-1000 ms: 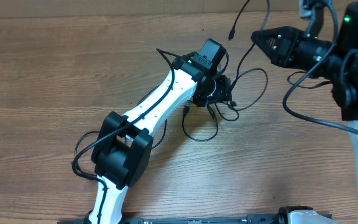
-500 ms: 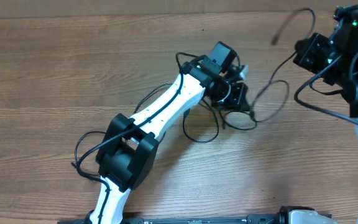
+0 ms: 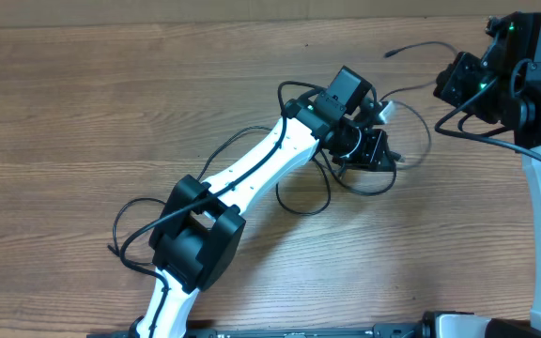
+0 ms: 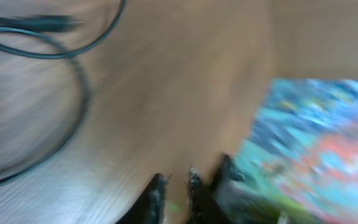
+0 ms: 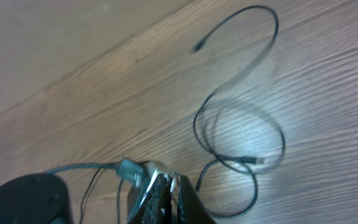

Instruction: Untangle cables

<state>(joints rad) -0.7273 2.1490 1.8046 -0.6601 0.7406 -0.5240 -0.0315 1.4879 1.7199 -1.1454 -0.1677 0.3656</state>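
Thin black cables (image 3: 332, 192) lie looped on the wooden table under and around my left gripper (image 3: 386, 155). A silver-tipped plug (image 3: 386, 110) sticks out just behind it. The left wrist view is blurred: my left gripper (image 4: 176, 188) shows a narrow gap with only wood in it, and a cable (image 4: 73, 93) curves at the upper left. My right gripper (image 3: 440, 86) is at the far right, shut (image 5: 168, 180). One cable (image 5: 253, 74) loops loosely on the table, clear of its fingertips, to a free plug end (image 5: 199, 46), which the overhead view also shows as the plug end (image 3: 393, 53).
Thicker black wires (image 3: 477, 178) run along the right arm and the left arm (image 3: 252, 174). A blurred colourful patch (image 4: 316, 143) fills the right of the left wrist view. The table's far edge (image 3: 252, 21) runs along the top.
My left gripper has moved right with the tangle beneath it. My right gripper has pulled back to the right, and the loose cable's free end now lies near the far edge.
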